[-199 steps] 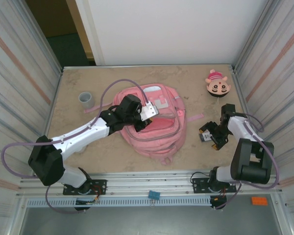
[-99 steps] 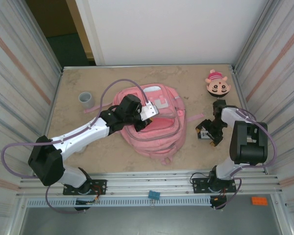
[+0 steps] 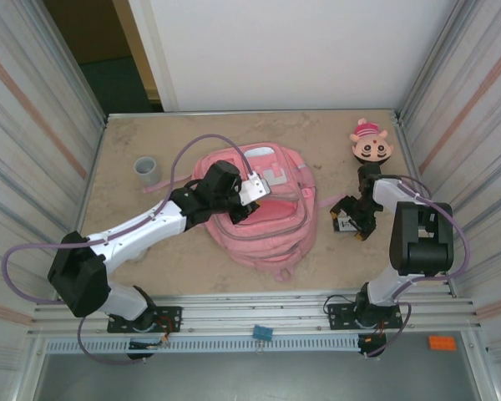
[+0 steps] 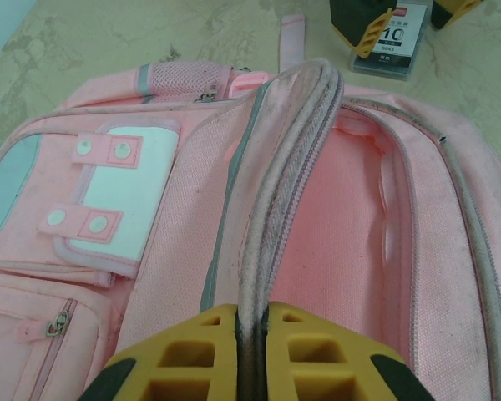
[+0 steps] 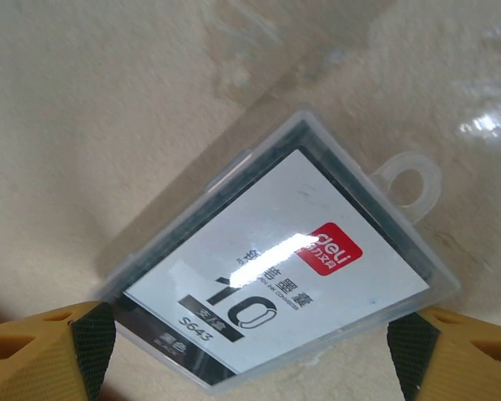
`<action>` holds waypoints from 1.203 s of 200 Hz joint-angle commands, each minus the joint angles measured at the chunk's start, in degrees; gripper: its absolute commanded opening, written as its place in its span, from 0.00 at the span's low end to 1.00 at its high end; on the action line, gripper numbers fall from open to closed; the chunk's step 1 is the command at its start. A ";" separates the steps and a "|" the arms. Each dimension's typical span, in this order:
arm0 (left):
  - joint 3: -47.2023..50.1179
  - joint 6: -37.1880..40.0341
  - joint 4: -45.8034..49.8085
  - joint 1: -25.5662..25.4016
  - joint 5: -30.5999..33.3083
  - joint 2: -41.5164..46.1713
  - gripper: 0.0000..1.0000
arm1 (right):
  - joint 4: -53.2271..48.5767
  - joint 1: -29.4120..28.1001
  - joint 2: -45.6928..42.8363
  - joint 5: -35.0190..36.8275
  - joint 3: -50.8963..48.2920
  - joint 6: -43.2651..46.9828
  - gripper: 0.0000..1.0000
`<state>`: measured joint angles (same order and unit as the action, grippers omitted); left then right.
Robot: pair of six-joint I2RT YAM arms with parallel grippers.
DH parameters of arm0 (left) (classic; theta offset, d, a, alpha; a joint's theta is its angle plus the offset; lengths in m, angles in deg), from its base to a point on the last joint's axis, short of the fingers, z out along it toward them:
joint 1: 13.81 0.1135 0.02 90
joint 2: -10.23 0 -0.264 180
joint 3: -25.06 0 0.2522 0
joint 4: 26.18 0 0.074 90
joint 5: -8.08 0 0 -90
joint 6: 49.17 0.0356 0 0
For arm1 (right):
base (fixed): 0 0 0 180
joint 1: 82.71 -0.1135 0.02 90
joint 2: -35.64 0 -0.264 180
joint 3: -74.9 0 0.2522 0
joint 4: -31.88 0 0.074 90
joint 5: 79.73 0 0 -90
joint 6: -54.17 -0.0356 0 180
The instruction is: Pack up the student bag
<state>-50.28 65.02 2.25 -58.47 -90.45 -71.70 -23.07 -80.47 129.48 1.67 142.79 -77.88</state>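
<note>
The large pink fabric backpack [image 3: 267, 225], lying in the middle of the table [image 3: 200, 261], is held open by the left gripper [image 4: 250, 355] pinched shut on its zip rim, while the small clear white-labelled plastic box [image 5: 271, 284] is straddled, not yet grasped, by the wide-open right gripper [image 5: 250, 359], so packing is judged barely begun.

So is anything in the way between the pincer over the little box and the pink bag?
Nothing visible does. Just bare table between the right pincer, open around the clear plastic box, and the student bag, plus the bag's own flat strap. The left pincer holds the bag's rim up.
</note>
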 commanded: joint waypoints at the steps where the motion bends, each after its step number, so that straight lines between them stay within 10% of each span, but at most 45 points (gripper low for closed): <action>1: 0.32 0.34 -3.34 0.46 -0.18 2.87 0.03 | 1.81 -0.30 -0.30 0.07 2.59 -1.39 0.85; 125: 3.10 -0.28 -4.07 2.56 -0.99 5.05 0.02 | -8.36 -3.32 7.32 4.91 6.88 -0.41 0.85; 240: 3.86 -0.37 -4.07 3.62 -2.73 6.17 0.03 | -10.04 -0.88 -3.85 1.86 1.32 -3.64 0.86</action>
<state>-46.78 64.97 -0.22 -56.07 -92.46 -68.07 -34.04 -82.04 125.59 6.24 147.53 -78.16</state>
